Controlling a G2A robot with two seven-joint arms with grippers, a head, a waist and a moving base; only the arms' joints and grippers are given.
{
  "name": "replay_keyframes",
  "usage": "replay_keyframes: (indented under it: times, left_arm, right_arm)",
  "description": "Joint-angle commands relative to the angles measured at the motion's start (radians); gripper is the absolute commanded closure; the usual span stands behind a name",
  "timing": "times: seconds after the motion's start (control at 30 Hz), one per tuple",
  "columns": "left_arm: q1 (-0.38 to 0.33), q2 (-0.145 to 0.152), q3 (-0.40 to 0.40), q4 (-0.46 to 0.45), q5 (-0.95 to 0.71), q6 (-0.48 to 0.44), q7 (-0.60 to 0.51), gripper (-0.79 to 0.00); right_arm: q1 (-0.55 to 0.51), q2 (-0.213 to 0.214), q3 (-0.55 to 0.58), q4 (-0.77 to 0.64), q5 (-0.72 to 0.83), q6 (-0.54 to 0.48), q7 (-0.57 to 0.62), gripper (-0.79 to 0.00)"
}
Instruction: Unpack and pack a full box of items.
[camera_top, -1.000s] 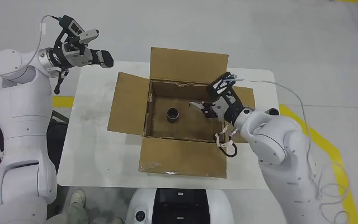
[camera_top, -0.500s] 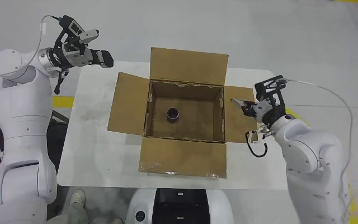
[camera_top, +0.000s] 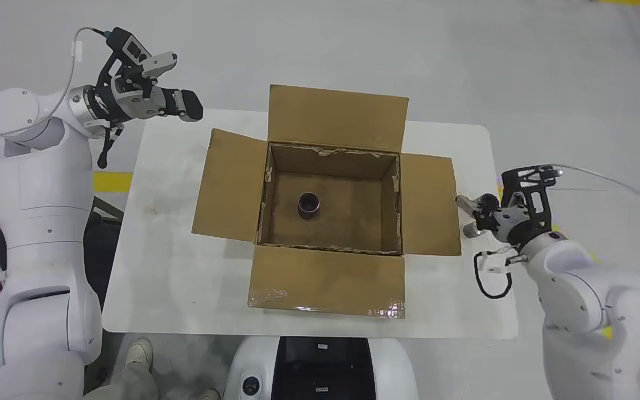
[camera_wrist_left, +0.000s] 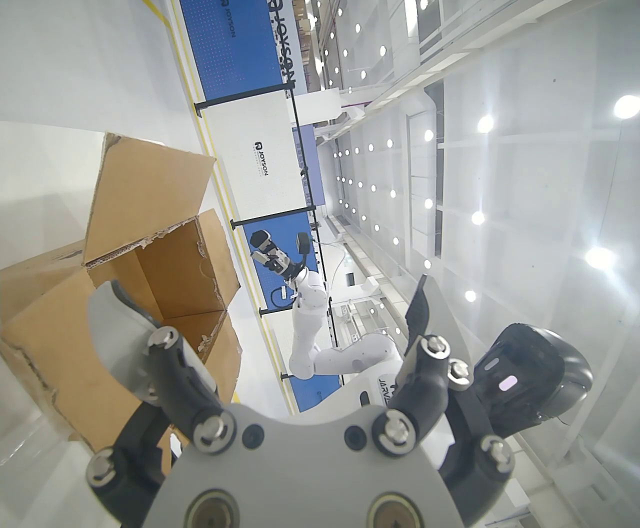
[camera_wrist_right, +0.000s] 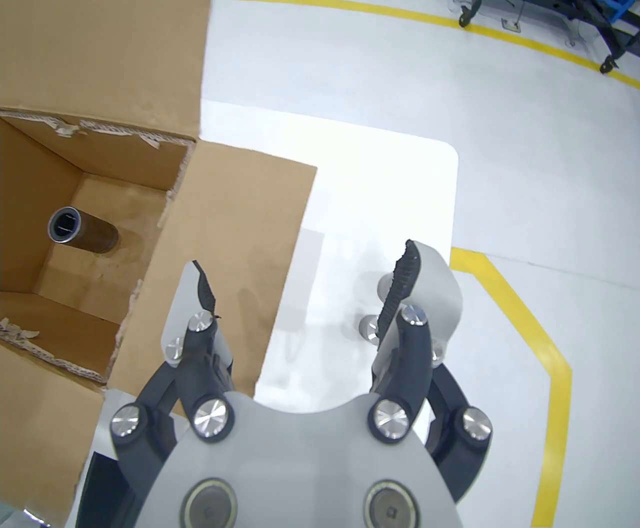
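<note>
An open cardboard box (camera_top: 330, 282) stands in the middle of the white table, all flaps folded out. Inside it a dark brown cylinder (camera_top: 310, 206) stands upright on the box floor, left of centre; the right wrist view shows the cylinder (camera_wrist_right: 82, 232) with its round top toward the camera. My right gripper (camera_top: 468, 206) hangs open and empty just past the box's right flap (camera_wrist_right: 240, 210), above the table. My left gripper (camera_top: 190, 104) is held high, beyond the table's far left corner, open with nothing between its fingers (camera_wrist_left: 117, 320).
The white table (camera_top: 160, 260) has bare room left and right of the box. Yellow floor tape (camera_wrist_right: 505, 295) runs past the table's right side. The box's far flap (camera_wrist_left: 150, 185) is folded out, away from the opening.
My right gripper has pulled out from over the box's inside and moved right, past the right flap, still open and empty. The left arm and the cylinder have not moved.
</note>
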Motion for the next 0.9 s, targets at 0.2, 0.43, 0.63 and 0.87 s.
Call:
replay_keyframes:
  times: [0.2, 0.43, 0.63, 0.87]
  left_arm:
    - [0.0, 0.0, 0.0, 0.0, 0.0, 0.0, 0.0, -0.785]
    - [0.0, 0.0, 0.0, 0.0, 0.0, 0.0, 0.0, -0.785]
    - [0.0, 0.0, 0.0, 0.0, 0.0, 0.0, 0.0, -0.785]
    - [0.0, 0.0, 0.0, 0.0, 0.0, 0.0, 0.0, -0.785]
  right_arm:
    - [-0.079, 0.002, 0.037, 0.034, 0.013, 0.054, -0.017, -0.656]
    - [-0.108, 0.004, 0.033, 0.075, 0.001, 0.068, -0.034, -0.656]
    - [-0.111, 0.007, 0.019, 0.115, -0.008, 0.069, -0.036, -0.64]
    - [-0.096, 0.009, -0.005, 0.185, -0.012, 0.076, -0.047, -0.634]
